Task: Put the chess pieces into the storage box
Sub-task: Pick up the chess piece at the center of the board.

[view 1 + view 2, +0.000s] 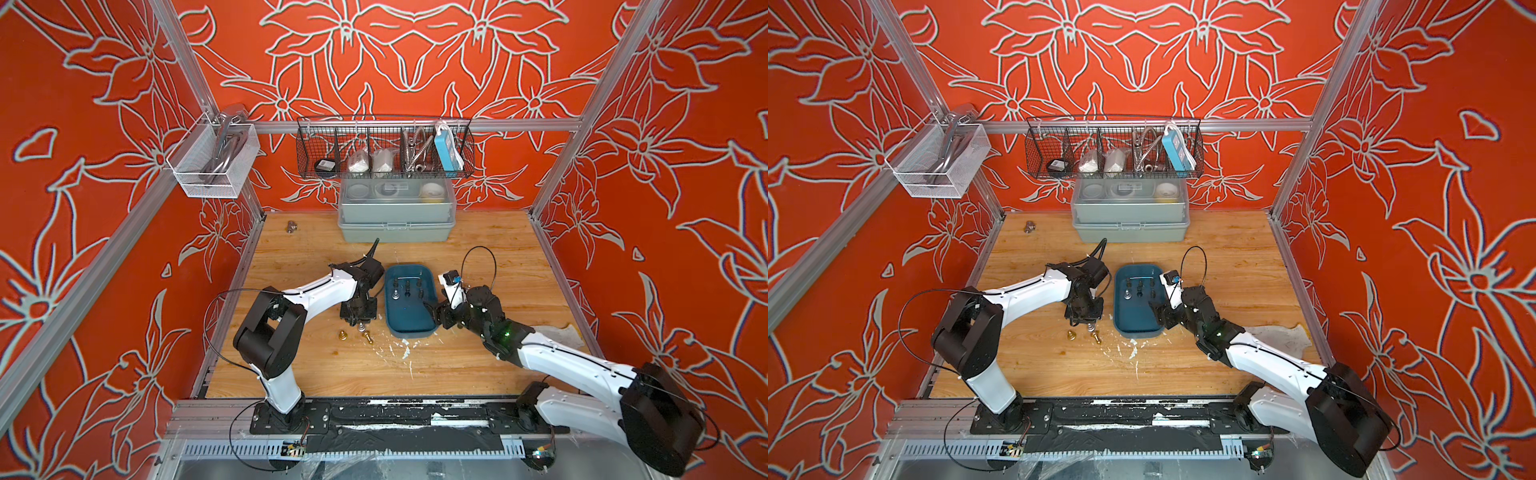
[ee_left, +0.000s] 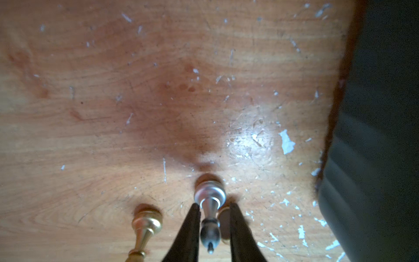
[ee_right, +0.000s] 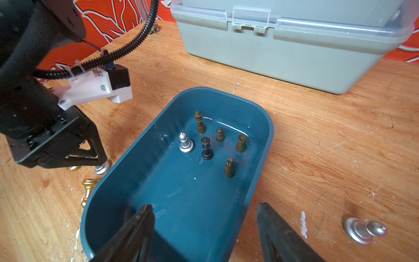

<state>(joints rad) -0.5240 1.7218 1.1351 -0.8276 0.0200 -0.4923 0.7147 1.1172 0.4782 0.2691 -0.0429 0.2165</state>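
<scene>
Now, left hand (image 2: 214,205) astride silver chess piece (image 2: 209,192)

A robotics lab cell: aluminium framing (image 1: 523,124) across mid-frame, printed red floral backdrop panels (image 1: 415,50) around, wooden bench (image 1: 478,365) at lower centre.

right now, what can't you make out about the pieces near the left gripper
- Left wrist view: gold piece, top cut off by the frame edge.
- Same view: another piece, mostly hidden behind the silver piece and the left gripper.
- Top views: all three too small to identify.
</scene>
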